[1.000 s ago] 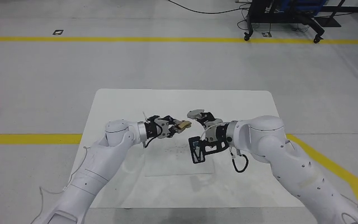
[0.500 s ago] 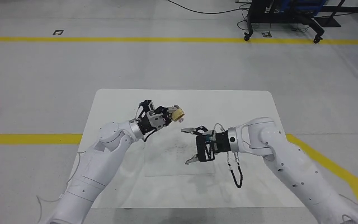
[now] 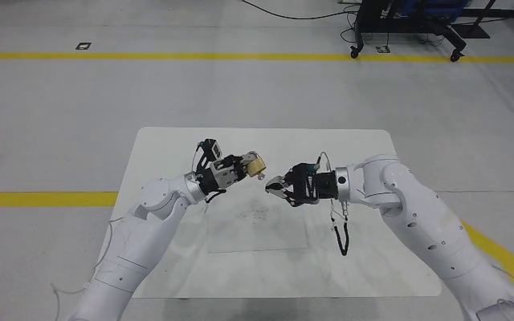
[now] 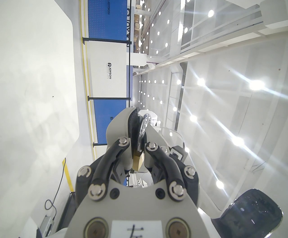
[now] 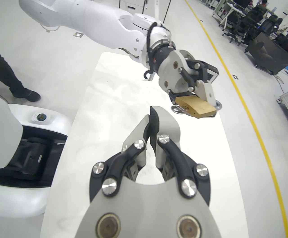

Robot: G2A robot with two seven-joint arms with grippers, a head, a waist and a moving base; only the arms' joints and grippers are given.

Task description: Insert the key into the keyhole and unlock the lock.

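Holding the lock clamped in your left gripper above the surface, you had it facing the right gripper, likely for insertion; those fingers were pressed together, though whether around a key I couldn't tell.

Over the table, lock in left hand; right hand just beside it.

A white sticker on the housing of the left gripper carries a single hand-drawn dark character. In the room behind it, a white wall panel bears a small logo with a line of dark lettering, and the blue panel next to it has dark lettering. A square floor tag is too small to read.
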